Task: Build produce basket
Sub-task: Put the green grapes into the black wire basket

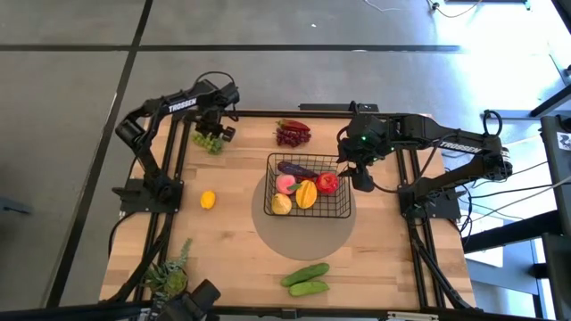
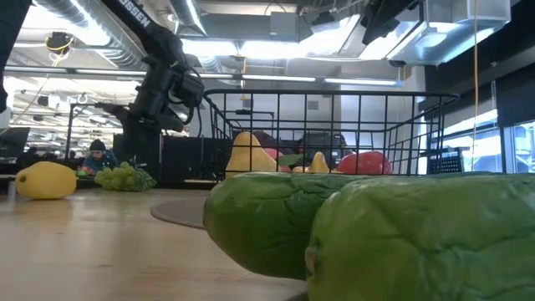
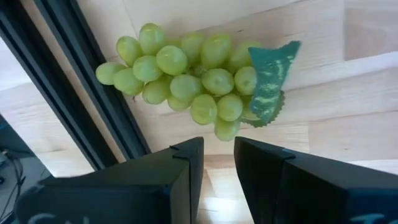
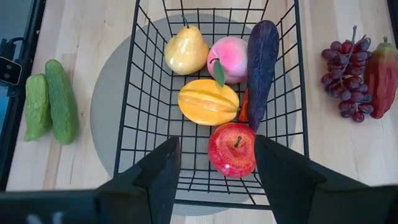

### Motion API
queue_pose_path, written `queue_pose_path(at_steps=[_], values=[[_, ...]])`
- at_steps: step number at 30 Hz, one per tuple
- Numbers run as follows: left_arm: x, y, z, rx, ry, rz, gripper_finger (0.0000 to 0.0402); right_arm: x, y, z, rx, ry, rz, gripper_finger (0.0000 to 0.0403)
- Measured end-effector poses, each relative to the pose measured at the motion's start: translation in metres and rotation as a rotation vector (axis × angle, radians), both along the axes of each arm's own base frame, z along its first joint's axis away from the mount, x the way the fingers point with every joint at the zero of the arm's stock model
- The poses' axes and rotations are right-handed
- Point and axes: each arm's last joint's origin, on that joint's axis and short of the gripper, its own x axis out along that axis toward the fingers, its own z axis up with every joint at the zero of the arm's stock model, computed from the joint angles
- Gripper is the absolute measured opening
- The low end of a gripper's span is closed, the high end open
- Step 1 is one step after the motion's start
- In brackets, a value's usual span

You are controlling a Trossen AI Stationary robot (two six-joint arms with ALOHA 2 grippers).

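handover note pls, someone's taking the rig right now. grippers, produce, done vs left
Left gripper: nearly shut, empty, hovering by the green grapes.
Right gripper: open, empty, over the basket edge.
Done, in basket: apple, starfruit, peach, pear, eggplant.
Left, on table: green grapes, purple grapes, red pepper, pineapple, lemon, two cucumbers.

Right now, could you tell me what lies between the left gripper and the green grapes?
Only bare wood: in the left wrist view, the left gripper hovers beside the green grapes.
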Motion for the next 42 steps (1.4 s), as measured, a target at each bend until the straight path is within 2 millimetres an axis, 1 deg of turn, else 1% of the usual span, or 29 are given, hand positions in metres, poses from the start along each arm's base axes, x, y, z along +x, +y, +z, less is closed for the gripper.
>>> queue_pose_path(at_steps=[7,10,14,22,26,39,42], values=[[-0.002,-0.003,-0.014,0.000,0.001,-0.021,0.0080,0.000,0.000,0.000,-0.001,0.000,0.002,0.0199],[0.001,-0.001,-0.016,0.047,0.005,-0.058,0.0080,0.000,0.000,0.000,-0.002,0.000,0.002,0.0199],[0.003,0.000,-0.017,0.080,0.008,-0.066,0.0080,0.000,0.000,0.000,0.000,0.000,0.001,0.0199],[0.001,0.001,-0.017,0.086,0.009,-0.042,0.0080,0.000,0.000,0.000,0.000,-0.001,0.001,0.0199],[0.000,0.002,-0.016,0.109,0.048,-0.038,0.0080,0.000,0.000,0.000,0.000,0.000,0.000,0.0199],[0.000,0.002,-0.016,0.109,0.045,-0.034,0.0080,0.000,0.000,0.000,0.000,0.000,0.000,0.0199],[0.000,0.001,-0.021,0.112,0.036,-0.022,0.0080,0.000,0.000,0.000,0.000,0.000,0.000,0.0199]])
